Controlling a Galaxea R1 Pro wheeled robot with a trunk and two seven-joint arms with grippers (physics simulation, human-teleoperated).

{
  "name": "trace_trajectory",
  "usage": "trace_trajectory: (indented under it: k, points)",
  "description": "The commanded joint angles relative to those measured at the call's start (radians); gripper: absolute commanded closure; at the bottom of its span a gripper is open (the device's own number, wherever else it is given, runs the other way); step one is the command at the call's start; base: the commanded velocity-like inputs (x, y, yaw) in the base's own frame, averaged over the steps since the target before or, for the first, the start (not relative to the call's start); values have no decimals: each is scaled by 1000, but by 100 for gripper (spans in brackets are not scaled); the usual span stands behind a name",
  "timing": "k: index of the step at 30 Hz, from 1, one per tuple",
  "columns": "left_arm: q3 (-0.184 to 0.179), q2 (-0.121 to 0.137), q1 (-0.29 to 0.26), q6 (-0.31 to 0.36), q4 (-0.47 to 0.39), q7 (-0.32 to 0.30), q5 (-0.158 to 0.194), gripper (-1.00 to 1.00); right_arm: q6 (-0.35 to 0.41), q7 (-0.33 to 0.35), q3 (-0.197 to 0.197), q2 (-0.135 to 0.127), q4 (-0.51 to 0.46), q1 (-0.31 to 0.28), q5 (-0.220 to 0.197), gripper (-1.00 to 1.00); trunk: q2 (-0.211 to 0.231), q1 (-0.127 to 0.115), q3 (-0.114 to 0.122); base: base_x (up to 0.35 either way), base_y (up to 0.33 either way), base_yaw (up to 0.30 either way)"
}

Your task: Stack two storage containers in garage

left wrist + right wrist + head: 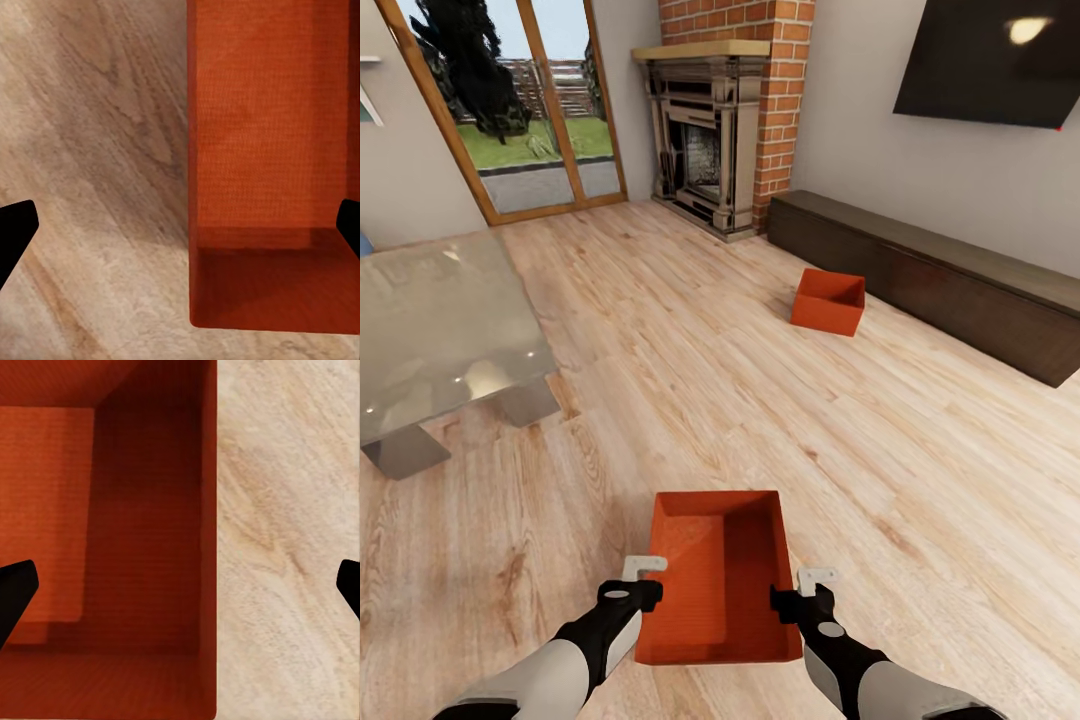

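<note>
I've got the near bin point(718, 578) on the wood floor point(920, 480) btwn both grippers, jaws apart astride each side wall, so I'd clamp L point(643, 583) & R point(803, 590) evenly before lifting; 2nd bin point(828, 301) sits far right by the cabinet point(960, 285).

Matt orange container point(718, 585); pale wood-plank floor point(690, 400).

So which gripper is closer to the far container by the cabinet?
Right, slightly. The far container sits ahead and to the right. The right gripper and left gripper flank the near container, jaws open astride its side walls.
</note>
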Motion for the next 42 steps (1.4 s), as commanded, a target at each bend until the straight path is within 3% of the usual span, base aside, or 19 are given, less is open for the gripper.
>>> trace_trajectory:
  k: [1, 13, 21, 39, 42]
  points:
    - [4, -1, 0, 6, -2, 2, -8, -100, -3, -6, 8, 0, 1, -1, -5, -100, -8, 4, -4, 0, 0, 0]
    - [10, -1, 0, 7, -2, 4, -6, -100, -13, -16, 6, 1, 1, -1, -8, -100, -92, 50, -41, 0, 0, 0]
    - [11, -1, 0, 7, -2, 5, -4, -100, -35, -19, 6, -3, 1, 0, -63, -100, -148, 81, -67, 0, 0, 0]
    - [13, 0, 0, 6, -4, 7, -4, -100, -36, -19, 9, -8, 1, -1, -62, -100, -274, 150, -123, 0, 0, 0]
    - [13, -1, 0, -5, -4, 8, -4, -100, -36, -19, 9, -8, 1, -1, -61, -100, -274, 150, -123, 0, 0, 0]
